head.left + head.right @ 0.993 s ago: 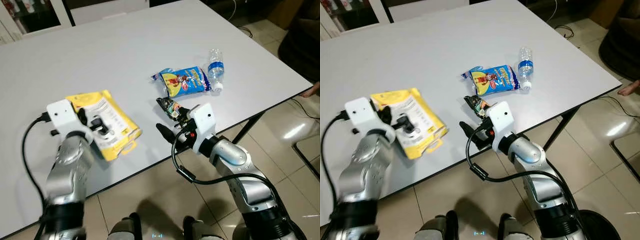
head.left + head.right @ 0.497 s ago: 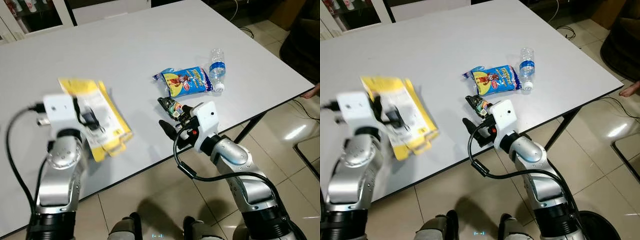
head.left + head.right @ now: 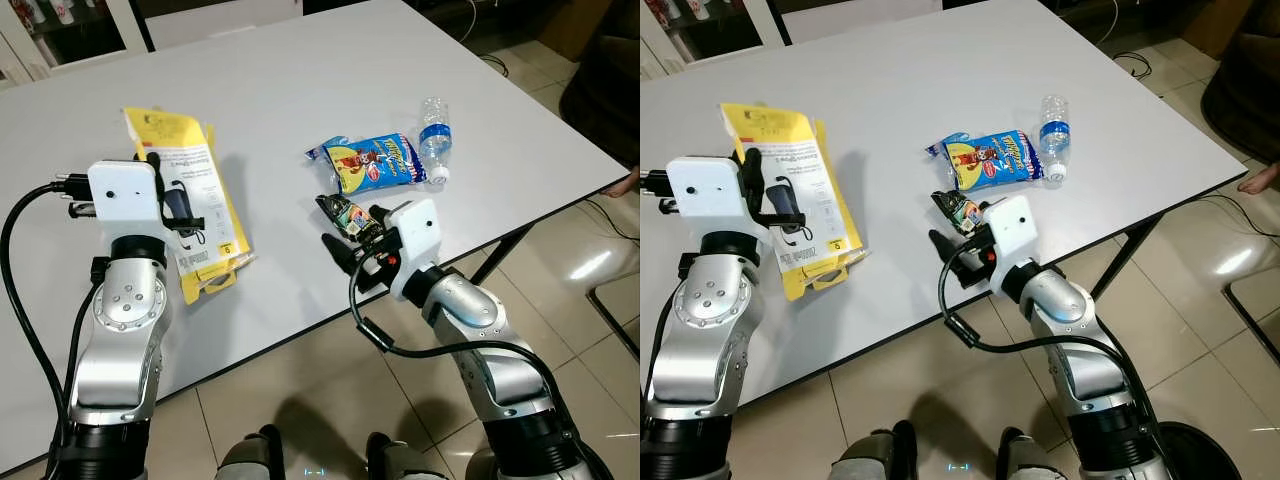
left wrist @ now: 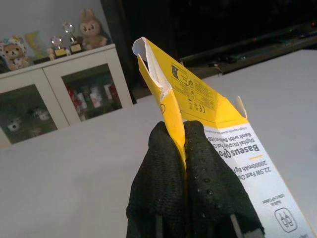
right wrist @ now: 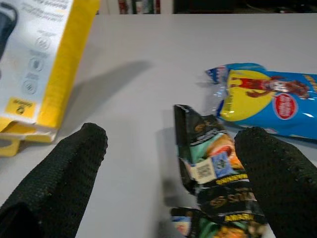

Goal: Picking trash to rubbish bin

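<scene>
Trash lies spread over a wide pale grey table (image 3: 300,80), and both silver arms reach over its near edge. The left gripper (image 3: 170,205) has its two black fingers (image 4: 198,183) pressed tight together on a flat yellow cardboard package with a white printed face (image 3: 185,205), pinching the package's edge and holding it lifted off the table, tilted, above the near left part of the surface. The right gripper (image 3: 352,248) sits low at the near edge with its fingers spread wide apart, holding nothing; a small crumpled dark snack wrapper with green and orange print (image 5: 210,171) lies on the table between those fingers, close to the right-hand one, though whether it touches cannot be told. Just beyond the wrapper, farther from the robot, rests a blue and yellow snack bag with a cartoon figure (image 3: 372,162), and touching or nearly touching its right end is a clear plastic water bottle with a blue label and white cap (image 3: 432,138), lying on its side. Beige glossy floor tiles (image 3: 560,250) show past the table's right edge.
</scene>
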Tool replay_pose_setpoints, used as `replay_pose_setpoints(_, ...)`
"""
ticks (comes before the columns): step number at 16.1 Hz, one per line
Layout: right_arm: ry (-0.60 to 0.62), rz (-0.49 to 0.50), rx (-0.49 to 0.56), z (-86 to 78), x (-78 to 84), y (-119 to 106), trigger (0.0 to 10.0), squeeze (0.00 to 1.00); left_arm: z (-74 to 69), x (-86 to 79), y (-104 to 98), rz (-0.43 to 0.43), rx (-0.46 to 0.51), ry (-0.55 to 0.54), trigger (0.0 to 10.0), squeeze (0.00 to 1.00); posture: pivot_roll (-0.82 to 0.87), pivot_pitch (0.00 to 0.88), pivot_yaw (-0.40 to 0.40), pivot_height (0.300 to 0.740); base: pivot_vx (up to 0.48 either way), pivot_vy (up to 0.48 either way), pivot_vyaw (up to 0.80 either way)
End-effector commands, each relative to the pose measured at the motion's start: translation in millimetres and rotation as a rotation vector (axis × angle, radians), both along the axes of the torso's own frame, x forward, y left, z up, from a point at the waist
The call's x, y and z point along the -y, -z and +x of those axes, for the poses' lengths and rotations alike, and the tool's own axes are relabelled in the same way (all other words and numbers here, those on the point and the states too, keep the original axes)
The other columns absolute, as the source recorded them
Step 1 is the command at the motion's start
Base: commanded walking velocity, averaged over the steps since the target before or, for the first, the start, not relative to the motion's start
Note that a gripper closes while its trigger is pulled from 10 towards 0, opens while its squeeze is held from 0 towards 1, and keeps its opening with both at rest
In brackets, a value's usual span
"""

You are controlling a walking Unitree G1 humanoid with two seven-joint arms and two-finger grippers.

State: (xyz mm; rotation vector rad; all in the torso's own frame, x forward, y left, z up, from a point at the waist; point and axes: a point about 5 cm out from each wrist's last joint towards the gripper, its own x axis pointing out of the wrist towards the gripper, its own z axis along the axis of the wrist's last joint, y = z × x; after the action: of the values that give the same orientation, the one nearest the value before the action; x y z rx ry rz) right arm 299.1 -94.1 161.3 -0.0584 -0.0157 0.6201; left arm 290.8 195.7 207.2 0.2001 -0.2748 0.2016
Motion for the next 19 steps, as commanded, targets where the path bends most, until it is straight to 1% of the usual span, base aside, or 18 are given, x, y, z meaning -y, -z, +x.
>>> replay_pose_setpoints(1,0.022,0.003,0.007,3.2,2.9,-2,10.0,0.0,-5.2,1.4,2,0.023,-0.002,0.014,0.0,0.0,-0.08,0.18,0.03,0.74,0.0,0.0,0.0)
replay_pose_setpoints(2,0.035,0.001,0.005,4.3,4.4,-1,10.0,0.0,-7.4,1.9,5,0.026,-0.016,0.016,0.4,0.0,-0.08,0.18,0.03,0.74,0.0,0.0,0.0)
replay_pose_setpoints(3,0.044,-0.001,0.001,5.2,5.5,-1,10.0,0.0,-9.1,2.3,8,0.025,-0.027,0.017,1.6,0.0,-0.08,0.18,0.03,0.74,0.0,0.0,0.0)
replay_pose_setpoints(4,0.05,0.0,-0.003,5.8,6.2,0,10.0,0.0,-10.5,2.7,10,0.025,-0.036,0.015,3.5,0.0,-0.07,0.183,0.032,0.74,0.0,0.0,-0.42)
replay_pose_setpoints(5,0.054,0.0,-0.009,6.3,5.9,1,10.0,0.0,-10.6,3.3,13,0.016,-0.045,0.012,3.8,0.0,-0.07,0.183,0.032,0.74,0.0,0.0,-0.6)
replay_pose_setpoints(7,0.054,0.0,-0.012,6.6,5.2,1,10.0,0.0,-8.8,3.6,13,0.007,-0.046,0.009,3.6,0.0,-0.07,0.183,0.032,0.74,0.0,0.0,-0.68)
replay_pose_setpoints(10,0.061,-0.006,-0.015,7.2,7.0,1,10.0,0.0,-6.5,-0.6,15,-0.014,-0.059,-0.011,3.9,0.0,-0.08,0.186,0.029,0.74,0.0,0.0,-0.68)
replay_pose_setpoints(11,0.062,-0.007,-0.016,7.2,7.5,2,10.0,0.0,-6.6,-1.1,15,-0.015,-0.06,-0.013,4.4,0.0,-0.08,0.186,0.029,0.74,0.0,0.0,-0.61)
replay_pose_setpoints(12,0.06,-0.008,-0.017,7.0,7.4,2,10.0,0.0,-6.6,-1.9,15,-0.014,-0.063,-0.018,4.7,0.0,-0.08,0.187,0.029,0.74,0.0,0.0,0.0)
replay_pose_setpoints(16,0.046,-0.013,-0.026,7.4,7.4,4,10.0,0.0,-4.2,-14.1,9,0.002,-0.049,-0.07,4.7,0.0,-0.07,0.191,0.03,0.74,0.0,0.0,0.0)
replay_pose_setpoints(19,0.043,-0.013,-0.037,7.4,9.9,5,10.0,0.0,-5.9,-21.0,9,-0.003,-0.053,-0.103,4.8,0.0,-0.07,0.201,0.03,0.74,0.0,0.0,0.0)
